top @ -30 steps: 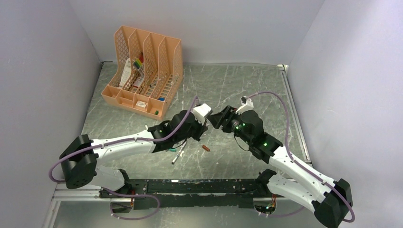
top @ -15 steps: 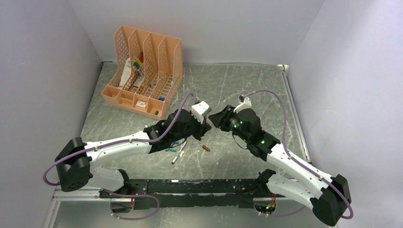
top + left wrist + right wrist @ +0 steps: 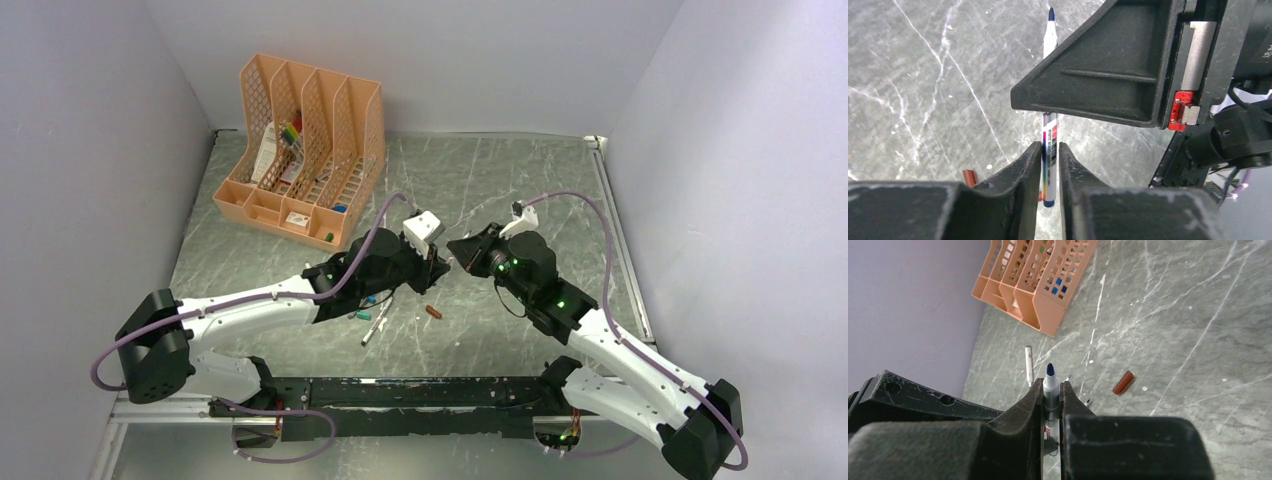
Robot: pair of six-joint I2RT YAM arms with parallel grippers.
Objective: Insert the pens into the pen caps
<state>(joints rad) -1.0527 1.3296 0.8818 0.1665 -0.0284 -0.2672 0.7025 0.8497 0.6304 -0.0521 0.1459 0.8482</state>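
Observation:
A white-grey pen [image 3: 1050,150] with a dark blue tip is held above the table where both grippers meet. My right gripper [image 3: 1050,385] is shut on its upper barrel [image 3: 1050,383], with the tip poking out past the fingertips. My left gripper [image 3: 1050,146] stands round the lower barrel, open, with a thin gap showing beside the pen. In the top view the left gripper [image 3: 438,264] and right gripper [image 3: 456,250] are nose to nose. A red-brown pen cap [image 3: 433,313] lies on the table just below them. Another pen [image 3: 375,322] lies beside the left arm.
An orange mesh desk organizer [image 3: 300,150] stands at the back left with markers and papers in it. Small teal caps [image 3: 366,300] lie under the left arm. A green-tipped pen [image 3: 1028,364] lies on the grey marbled table [image 3: 520,190]. Grey walls close in both sides.
My right gripper has closed onto the pen. My left gripper, which was shut on the pen, has eased open. Both arms shifted slightly.

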